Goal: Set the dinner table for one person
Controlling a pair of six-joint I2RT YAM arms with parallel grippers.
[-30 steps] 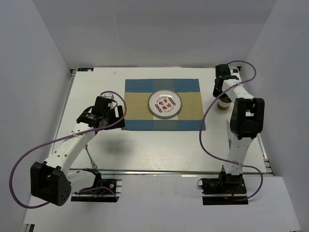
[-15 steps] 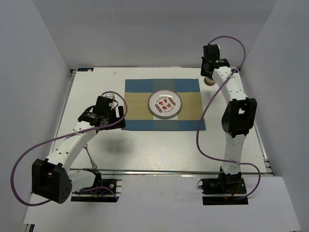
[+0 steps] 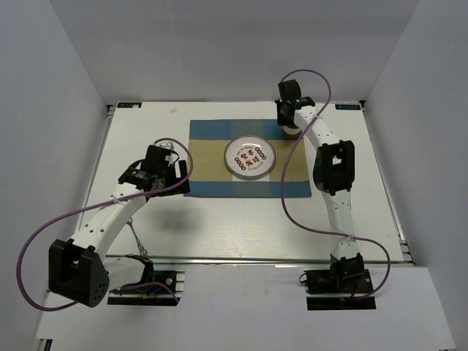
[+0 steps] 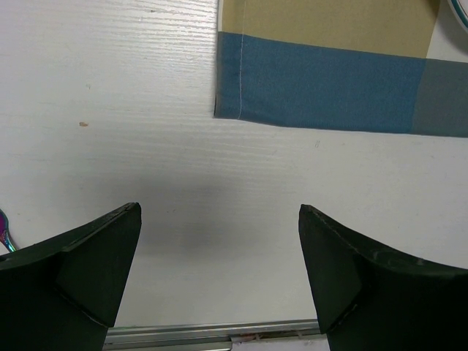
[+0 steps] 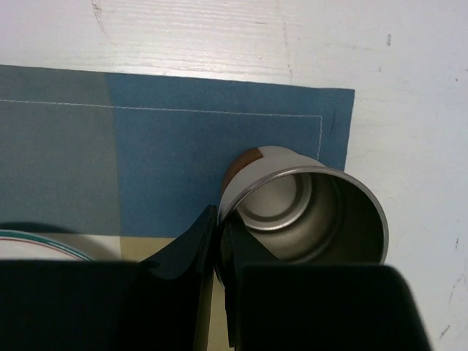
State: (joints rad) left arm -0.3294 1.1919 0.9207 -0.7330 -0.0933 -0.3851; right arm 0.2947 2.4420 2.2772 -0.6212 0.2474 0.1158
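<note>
right gripper (image 5: 219, 228): jaws are pinched together on the side wall of the metal cup (image 5: 311, 212), with the rim caught between the two fingers, so a proper grip tbh

metal cup: held over the far right corner of the placemat (image 5: 183, 139). The shiny inside is seen from the wrist view and the brown base sits right at the cloth. Whether it's actually touching the cloth can't be told.

left gripper (image 4: 219, 227): jaws are spread wide apart and nothing is held between them

left gripper spot: above bare tabletop, just off the near left corner of the placemat

plate (image 3: 250, 156): white with red markings, set in the middle of the placemat, near the cup and not touched by either gripper

placemat look: blue-and-tan checked cloth, laid flat

dinner table (image 3: 241, 219): white top, seen on every side of the placemat, with most of the bare area on the placemat's near side

aluminium rail (image 3: 256, 259): run along the table edge well to the near side of the placemat
</note>
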